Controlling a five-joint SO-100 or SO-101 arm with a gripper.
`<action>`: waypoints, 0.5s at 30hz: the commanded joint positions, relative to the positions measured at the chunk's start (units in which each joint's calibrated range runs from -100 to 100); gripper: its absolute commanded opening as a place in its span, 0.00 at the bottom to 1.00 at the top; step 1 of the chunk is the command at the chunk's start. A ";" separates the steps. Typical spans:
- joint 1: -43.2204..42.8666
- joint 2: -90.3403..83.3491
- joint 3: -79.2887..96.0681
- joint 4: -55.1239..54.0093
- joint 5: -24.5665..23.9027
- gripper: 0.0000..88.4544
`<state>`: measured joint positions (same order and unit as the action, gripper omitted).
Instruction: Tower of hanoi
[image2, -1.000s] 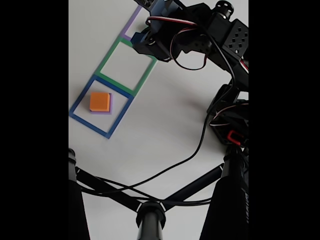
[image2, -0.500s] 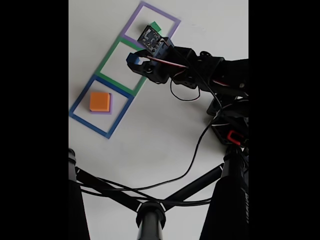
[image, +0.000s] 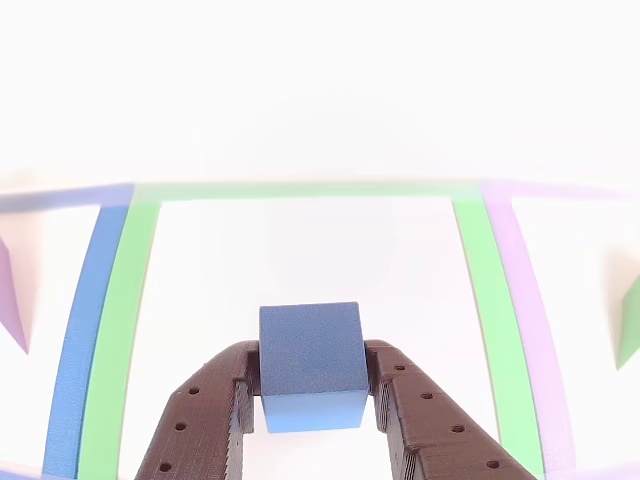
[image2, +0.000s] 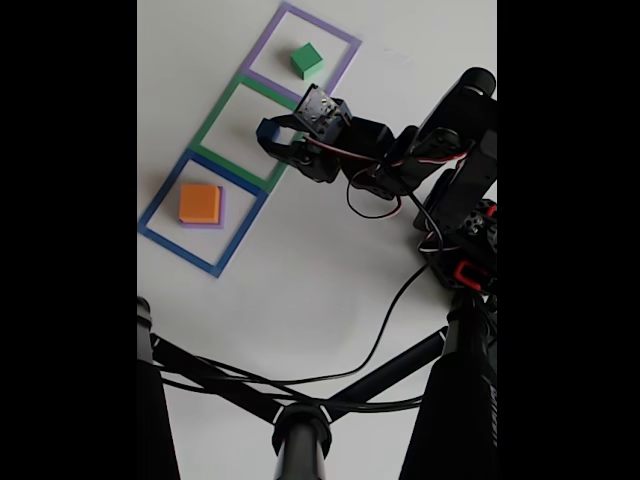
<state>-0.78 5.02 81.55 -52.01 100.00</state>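
Blue cube (image: 310, 365) clamped in the hand (image: 312, 400) above the green tape square (image: 120, 330).

In the other view both fingers (image: 215, 410) press the cube's sides over the white counter (image: 320, 100). In the fixed view the hand (image2: 275, 135) hangs over that middle square; a green block (image2: 306, 60) sits beyond it in the purple square (image2: 262, 50), an orange block (image2: 200, 203) on a purple one (image2: 222, 208) in the blue square (image2: 160, 235) on its other side.

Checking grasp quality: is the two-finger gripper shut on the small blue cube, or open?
Shut on it: the gripper has a dark finger pressed against each side of the small blue cube, above the green tape-outlined square.
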 joint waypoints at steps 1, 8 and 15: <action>0.68 5.59 -3.00 -7.10 0.00 0.06; 0.49 11.17 -4.64 -11.39 0.00 0.06; 1.16 13.59 -5.91 -12.77 0.00 0.12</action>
<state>-0.78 18.87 76.85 -63.24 100.00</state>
